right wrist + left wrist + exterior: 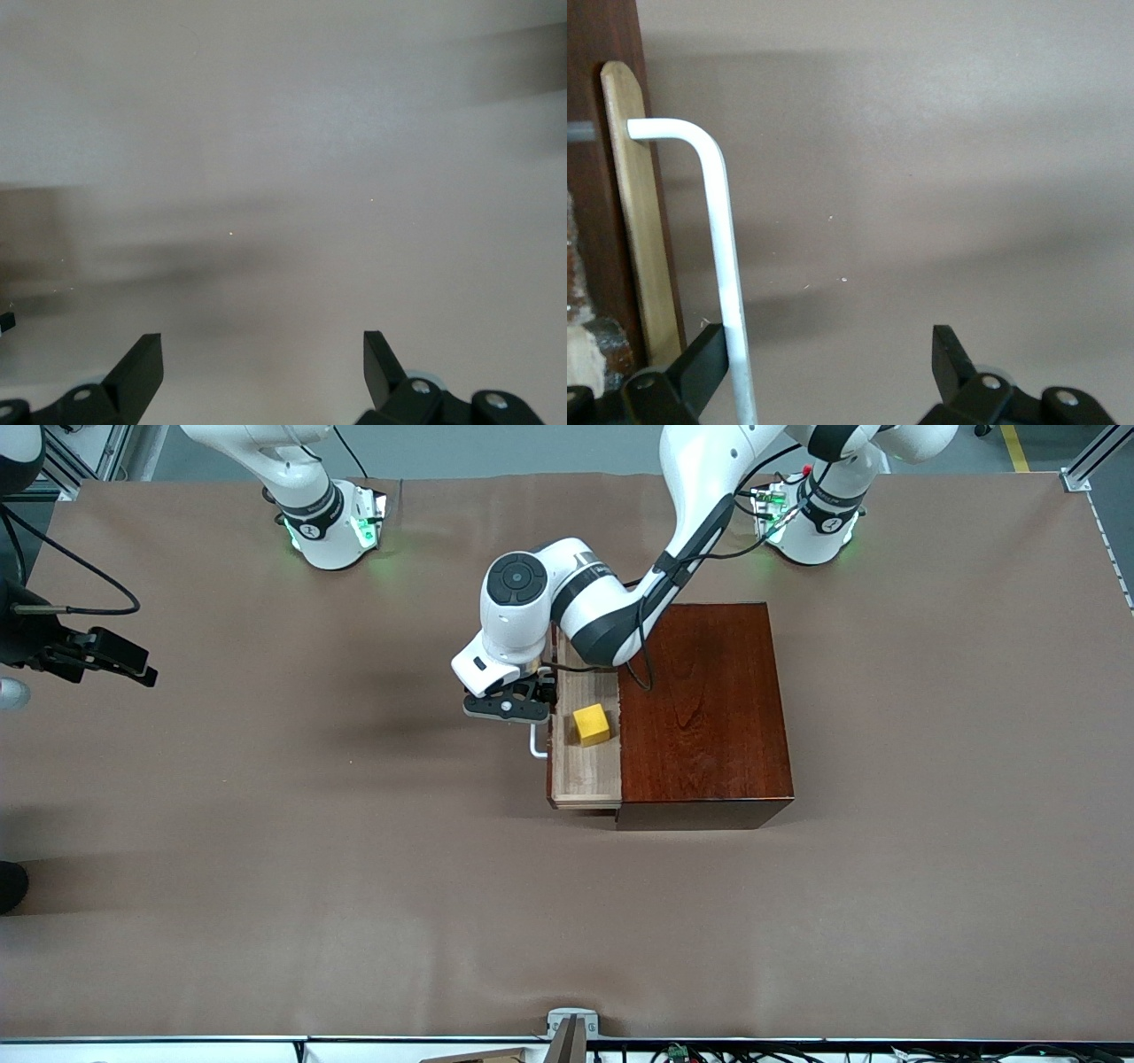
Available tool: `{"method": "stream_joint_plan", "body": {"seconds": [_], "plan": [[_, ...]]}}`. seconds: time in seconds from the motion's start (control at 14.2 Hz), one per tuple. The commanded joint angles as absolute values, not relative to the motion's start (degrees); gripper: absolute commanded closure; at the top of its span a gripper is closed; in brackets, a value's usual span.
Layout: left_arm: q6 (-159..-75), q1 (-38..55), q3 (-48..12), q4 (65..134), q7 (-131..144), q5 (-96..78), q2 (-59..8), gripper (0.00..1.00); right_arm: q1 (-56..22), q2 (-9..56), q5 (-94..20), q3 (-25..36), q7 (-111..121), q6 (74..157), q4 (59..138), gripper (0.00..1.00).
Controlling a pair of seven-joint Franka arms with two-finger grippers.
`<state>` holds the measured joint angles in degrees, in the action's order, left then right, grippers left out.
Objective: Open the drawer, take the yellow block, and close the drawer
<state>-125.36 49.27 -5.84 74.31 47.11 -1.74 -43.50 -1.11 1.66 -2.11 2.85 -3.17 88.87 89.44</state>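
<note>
Beside left tool [514, 710] | yellow block [592, 724] in open drawer [585, 766]

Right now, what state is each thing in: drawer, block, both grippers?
drawer: pulled open partway, handle hooked by a left gripper finger.
block: lying in the drawer, not held.
left gripper: open at the handle, one finger against the bar.
right gripper: open, holding nothing, over bare table; arm waits.

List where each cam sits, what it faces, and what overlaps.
Front: high across the table, facing both bases; shows the left claw at the open drawer holding the yellow block.
Left wrist: faces the white handle between open claw fingers.
Right wrist: faces bare table; right claw open.
Shared: handle, front and left wrist.
</note>
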Motion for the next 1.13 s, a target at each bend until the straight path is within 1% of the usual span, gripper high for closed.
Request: {"method": "stream_joint_plan", "body": {"seconds": [0.0,0.28,0.56,0.63,0.91,1.06], "plan": [[-134.0,50.4,-8.9,71.0,46.9,-7.0,-47.4,0.0,-1.3,2.1,-3.3,3.0,-4.2,88.7,88.6,0.0],[-135.8,50.4,-9.1,70.8,47.1,-9.0,-47.3,0.0,-1.3,2.3,-3.3,3.0,-4.2,88.7,88.3,0.0],[-135.6,50.2,-8.9,70.8,47.2,-9.4,-46.7,0.0,-1.9,2.5,-3.3,3.0,-4.3,88.9,88.3,0.0],[-134.9,49.8,-8.6,70.8,47.4,-9.4,-46.5,0.0,-1.9,2.5,-3.3,3.0,-4.3,89.1,88.3,0.0],[-127.9,49.2,-6.1,70.8,47.6,-9.1,-44.3,0.0,-1.9,2.6,-3.3,3.0,-8.0,89.5,88.2,0.0],[-126.3,49.0,-5.9,70.8,50.0,-9.2,-42.4,0.0,-1.9,2.6,-3.3,3.0,-8.0,89.5,88.2,0.0]]}}
